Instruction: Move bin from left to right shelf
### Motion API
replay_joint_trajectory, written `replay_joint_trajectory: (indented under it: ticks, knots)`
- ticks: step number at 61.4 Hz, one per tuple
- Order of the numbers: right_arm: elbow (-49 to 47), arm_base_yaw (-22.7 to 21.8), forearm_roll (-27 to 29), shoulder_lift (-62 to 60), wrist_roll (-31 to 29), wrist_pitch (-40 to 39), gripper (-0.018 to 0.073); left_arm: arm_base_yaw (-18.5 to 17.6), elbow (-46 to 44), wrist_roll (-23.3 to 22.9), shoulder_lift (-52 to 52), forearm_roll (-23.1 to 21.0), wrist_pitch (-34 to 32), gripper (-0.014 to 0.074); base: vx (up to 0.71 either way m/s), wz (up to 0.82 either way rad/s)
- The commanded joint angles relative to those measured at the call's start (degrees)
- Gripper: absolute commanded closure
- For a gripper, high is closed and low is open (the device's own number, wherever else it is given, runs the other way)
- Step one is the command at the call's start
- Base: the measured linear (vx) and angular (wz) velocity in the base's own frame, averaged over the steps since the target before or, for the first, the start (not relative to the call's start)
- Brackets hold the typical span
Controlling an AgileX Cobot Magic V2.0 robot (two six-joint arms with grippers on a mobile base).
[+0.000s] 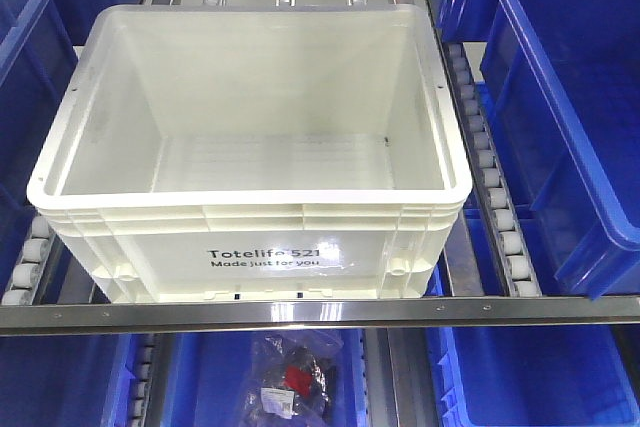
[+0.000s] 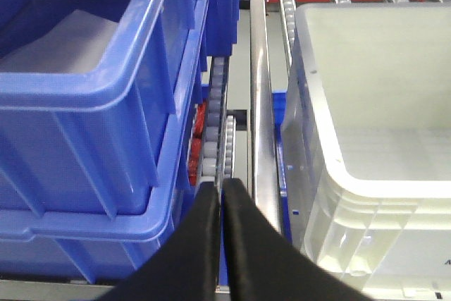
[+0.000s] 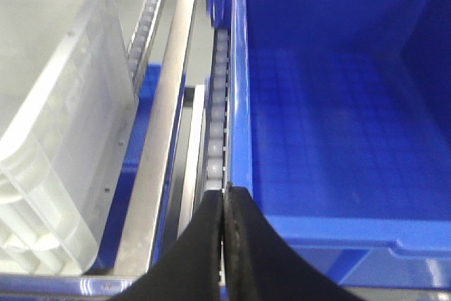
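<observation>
Closed black fingers of the left gripper (image 2: 220,187) hang over a roller track (image 2: 227,139). A blue bin (image 2: 91,139) is on their left, and the bin (image 2: 366,174) sits just past a steel rail (image 2: 259,103) on their right. The right gripper (image 3: 224,194) mirrors this, its fingers pressed together, with the bin on its left and a second blue bin (image 3: 338,139) on its right. So the bin sits empty between both grippers, untouched. The gaps are narrow, and fingers may snag a rail or a blue wall. An uneven grip could also tilt the bin against the front bar (image 1: 320,312).
</observation>
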Motion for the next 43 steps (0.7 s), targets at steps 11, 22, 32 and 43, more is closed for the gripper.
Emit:
replay_joint_trajectory:
  ticks: [11, 22, 32, 43]
  knots:
    - [-1.9, 0.1, 0.0, 2.5, -0.1, -1.9, 0.0453, 0.0, -1.2, -0.5, 0.9, -0.2, -2.2, 0.0474, 0.00, 0.00]
    - [-1.9, 0.1, 0.0, 2.5, -0.1, -1.0, 0.0113, 0.0, -1.2, -0.5, 0.9, -0.2, -2.5, 0.0185, 0.00, 0.00]
    - [-1.9, 0.1, 0.0, 2.5, 0.3, -0.8, -0.0137, 0.0, -1.2, -0.5, 0.9, -0.2, -3.4, 0.0002, 0.00, 0.00]
    - [-1.9, 0.1, 0.0, 2.6, 0.1, -0.4, -0.0161, 0.0, -1.4, 0.4, 1.0, -0.2, -3.1, -0.0015, 0.00, 0.00]
